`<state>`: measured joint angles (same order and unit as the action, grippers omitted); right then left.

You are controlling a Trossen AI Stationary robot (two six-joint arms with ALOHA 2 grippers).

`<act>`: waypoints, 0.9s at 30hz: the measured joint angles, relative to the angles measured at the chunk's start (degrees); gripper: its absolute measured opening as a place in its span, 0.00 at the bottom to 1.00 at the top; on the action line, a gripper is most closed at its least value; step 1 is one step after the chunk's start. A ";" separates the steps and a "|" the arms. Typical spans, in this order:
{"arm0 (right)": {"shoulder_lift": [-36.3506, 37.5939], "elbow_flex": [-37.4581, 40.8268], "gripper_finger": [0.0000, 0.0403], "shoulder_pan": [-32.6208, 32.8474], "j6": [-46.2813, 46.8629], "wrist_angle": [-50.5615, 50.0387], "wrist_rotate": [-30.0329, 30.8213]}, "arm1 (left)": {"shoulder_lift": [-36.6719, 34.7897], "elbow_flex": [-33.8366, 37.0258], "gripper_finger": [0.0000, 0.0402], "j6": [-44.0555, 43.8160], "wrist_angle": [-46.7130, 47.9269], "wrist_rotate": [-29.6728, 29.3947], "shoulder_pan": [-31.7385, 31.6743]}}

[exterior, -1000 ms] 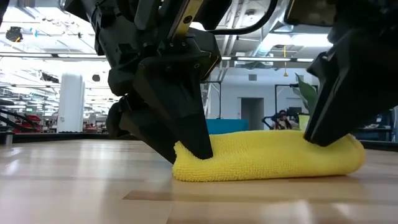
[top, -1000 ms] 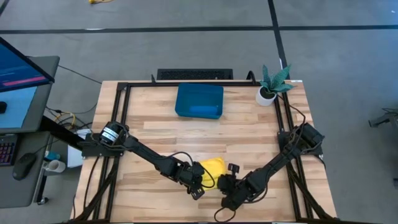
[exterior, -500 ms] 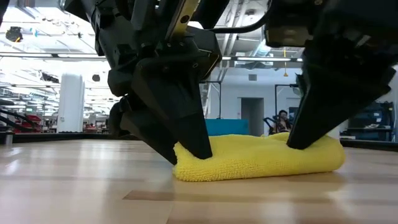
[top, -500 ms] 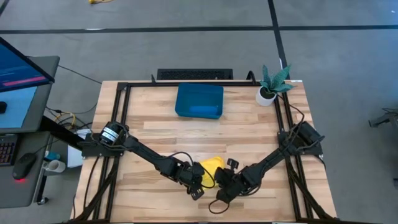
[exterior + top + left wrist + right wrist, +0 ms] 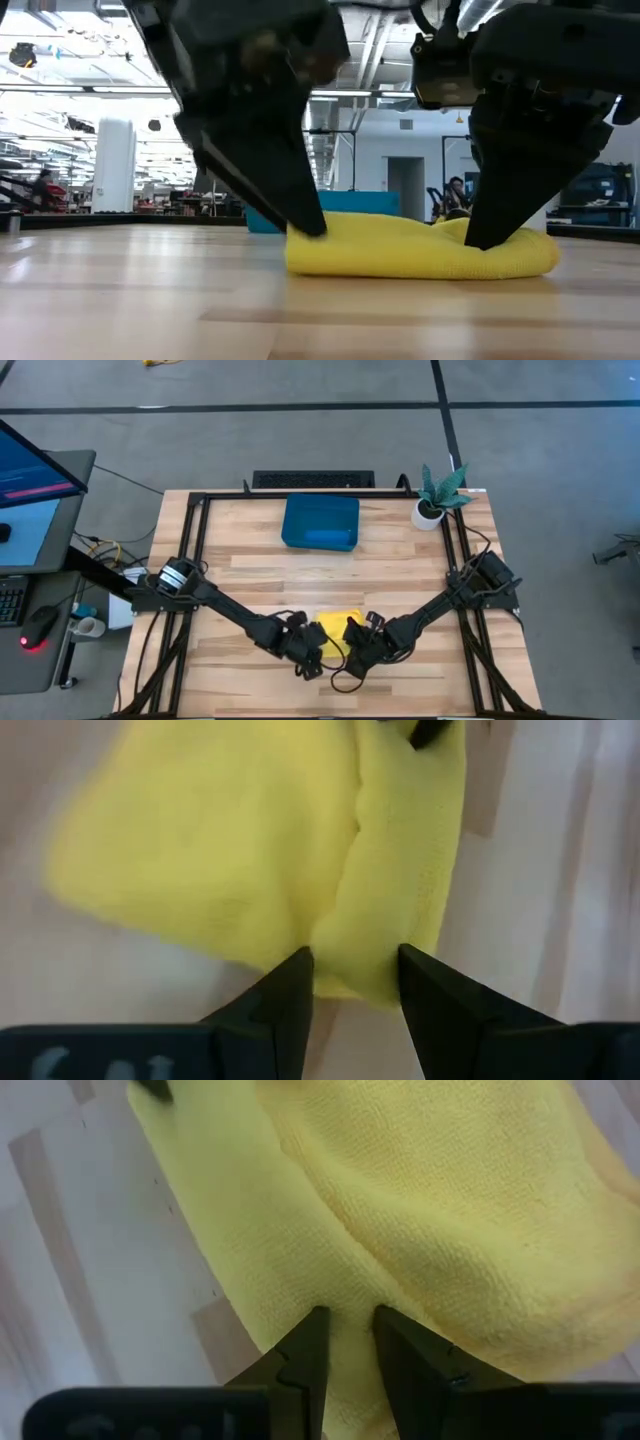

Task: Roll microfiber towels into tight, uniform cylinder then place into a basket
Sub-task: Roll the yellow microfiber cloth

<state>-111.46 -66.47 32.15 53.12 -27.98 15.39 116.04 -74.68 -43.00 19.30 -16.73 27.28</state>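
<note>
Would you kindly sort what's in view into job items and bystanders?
Job: yellow towel, pinched by right gripper; basket with a blue towel inside.
Bystanders: potted plant, monitor, mouse.

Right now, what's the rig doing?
Both arms are working the yellow towel at the table's near edge. The right gripper pinches a fold of it at one end, the left gripper is part open at the other, and it lies bunched into a loose roll. The blue basket sits at the far side with something blue inside; the yellow towel isn't in it yet.
</note>
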 joint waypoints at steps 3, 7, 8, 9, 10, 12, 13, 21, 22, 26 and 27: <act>-0.02 0.10 0.27 -0.08 0.04 0.56 -0.14 | -2.03 -0.87 0.34 0.30 5.63 -4.80 1.50; -0.08 0.12 0.27 -0.35 0.90 0.70 -0.37 | -3.49 -1.81 0.34 4.19 7.79 -13.62 4.62; -0.11 0.12 0.27 -0.38 0.91 0.75 -0.49 | -3.56 -2.21 0.34 6.78 6.87 -15.44 5.56; -0.11 0.14 0.27 -0.38 0.92 0.91 -0.49 | -3.58 -2.41 0.34 10.02 5.61 -17.02 6.55; -0.13 0.17 0.27 -0.39 0.92 1.07 -0.45 | -3.55 -2.42 0.34 13.60 4.00 -18.32 7.41; -0.17 0.17 0.27 -0.45 0.92 1.08 -0.54 | -2.91 -2.42 0.34 20.53 -0.52 -19.27 8.67; -0.17 0.18 0.27 -0.45 0.92 1.24 -0.50 | -2.53 -2.42 0.34 23.22 -2.46 -19.10 9.01; -0.25 0.23 0.27 -0.40 0.94 1.61 -0.52 | 1.48 -2.36 0.28 27.39 -6.96 -17.65 6.65; -0.26 0.23 0.27 -0.38 0.95 1.68 -0.45 | 1.47 -2.36 0.25 27.35 -6.93 -17.36 6.21; -0.28 0.23 0.27 -0.38 0.95 1.68 -0.47 | 1.36 -2.38 0.13 27.05 -7.23 -15.35 4.81; -0.28 0.23 0.27 -0.39 0.95 1.68 -0.52 | 1.36 -2.38 0.10 27.44 -7.38 -14.59 4.58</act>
<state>-111.74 -66.24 31.76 54.06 -26.30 14.87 117.40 -77.06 -15.56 11.92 -31.32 31.86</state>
